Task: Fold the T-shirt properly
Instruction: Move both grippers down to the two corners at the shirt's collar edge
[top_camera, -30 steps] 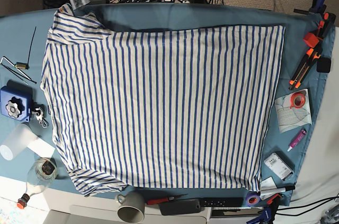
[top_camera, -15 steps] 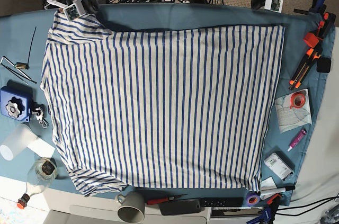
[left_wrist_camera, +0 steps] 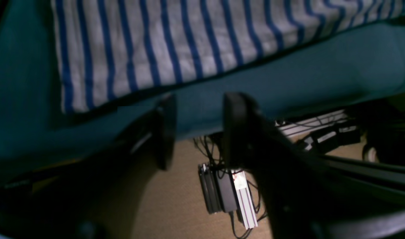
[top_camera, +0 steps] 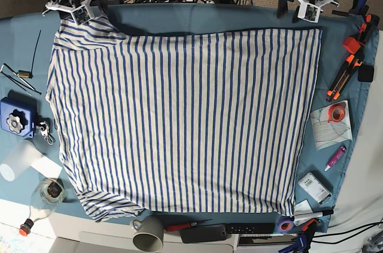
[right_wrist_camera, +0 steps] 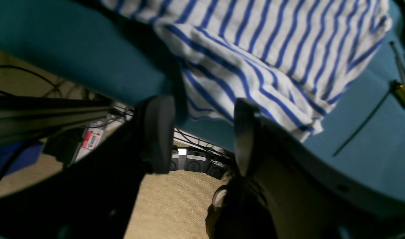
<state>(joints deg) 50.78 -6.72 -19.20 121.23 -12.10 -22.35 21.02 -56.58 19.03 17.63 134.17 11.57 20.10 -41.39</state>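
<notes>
Across the table cloth (top_camera: 197, 17) lies the T-shirt (top_camera: 185, 121), soft, light and limp, best pinched at its 12 o'clock corners, where the left gripper (top_camera: 303, 3) and right gripper (top_camera: 75, 9) hover with jaws spread, holding nothing.

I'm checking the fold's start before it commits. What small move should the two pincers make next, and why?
Probably keep the left one hovering near its far corner and move the right one aside. The T-shirt lies flat and unfolded. The left pincer and the right pincer both stand open and empty at the table's far edge, beside the cloth, not gripping anything.
</notes>
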